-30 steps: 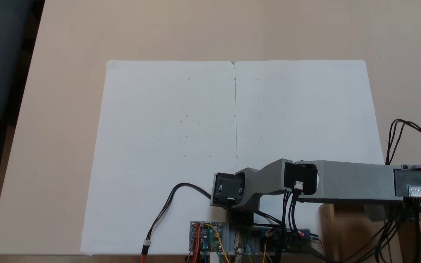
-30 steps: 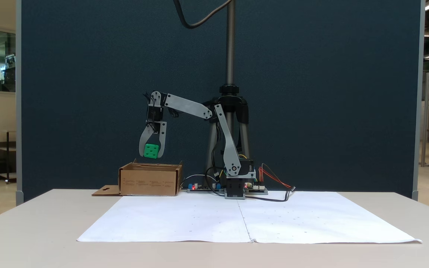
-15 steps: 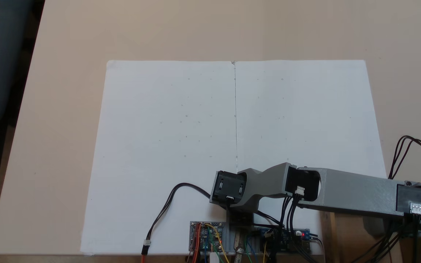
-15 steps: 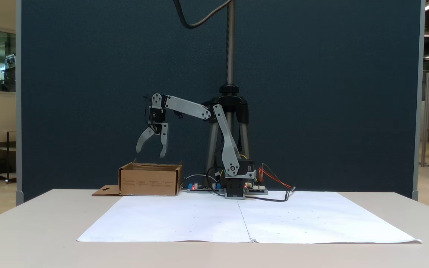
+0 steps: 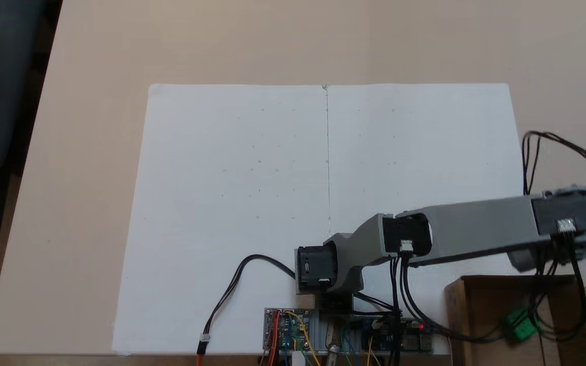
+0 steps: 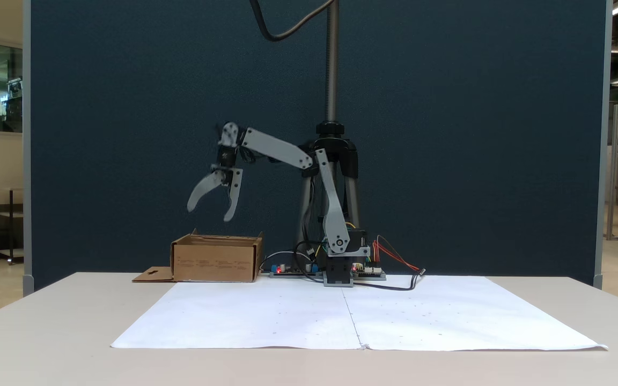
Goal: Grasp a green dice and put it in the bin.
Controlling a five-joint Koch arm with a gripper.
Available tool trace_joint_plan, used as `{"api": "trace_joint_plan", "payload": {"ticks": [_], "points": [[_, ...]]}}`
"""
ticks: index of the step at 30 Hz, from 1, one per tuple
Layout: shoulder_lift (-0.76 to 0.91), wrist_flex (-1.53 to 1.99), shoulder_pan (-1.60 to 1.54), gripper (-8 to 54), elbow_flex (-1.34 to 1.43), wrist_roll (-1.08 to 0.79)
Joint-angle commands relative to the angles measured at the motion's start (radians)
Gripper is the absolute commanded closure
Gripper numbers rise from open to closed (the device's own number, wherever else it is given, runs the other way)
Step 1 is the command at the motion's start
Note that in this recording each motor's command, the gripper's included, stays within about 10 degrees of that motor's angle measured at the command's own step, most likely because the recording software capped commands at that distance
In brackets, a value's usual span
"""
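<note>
Inside the bin (image 5: 481,305), at the lower right of the fixed view from above, you can see the green dice (image 5: 521,326) lying on the cardboard floor, partly crossed by the arm's black cables (image 5: 552,305). Judging from that, the delivery looks complete, so your remaining risks are small ones. Those cables hang down over the bin's opening; if you swing the arm away carelessly, a loop could catch a wall and drag or tip the light bin across the table (image 6: 46,311), spilling the dice. The bin also sits just beside the circuit boards (image 5: 293,328) at the arm's base, so any shove toward them could snag wiring. The hand (image 6: 208,212), seen in the fixed view from the front, hangs above the bin and well clear of its rim, its two curved fingers (image 6: 201,190) partly open. It grips nothing and touches nothing. From the front the bin's wall hides the dice, so trust the view from above for its place. Lower the hand again and a fingertip could clip the near wall; raise and retract instead, watching the cables as you go over the white paper (image 6: 341,316).
</note>
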Motion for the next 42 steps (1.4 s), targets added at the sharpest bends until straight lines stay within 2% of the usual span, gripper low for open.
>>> {"api": "trace_joint_plan", "payload": {"ticks": [1,6,16,21,27,34,42], "points": [[0.103,-0.038,-0.133,2.1,-0.040,0.138],[0.153,-0.066,-0.477,2.0,-0.040,0.183],[0.147,-0.282,-1.075,2.1,-0.034,0.184],[0.146,-0.284,-1.281,1.8,0.032,0.178],[0.172,-0.468,-1.327,1.7,0.219,0.141],[0.356,-0.782,-1.313,3.1,0.664,0.140],[0.468,-1.113,-1.305,3.3,1.066,0.141]]}}
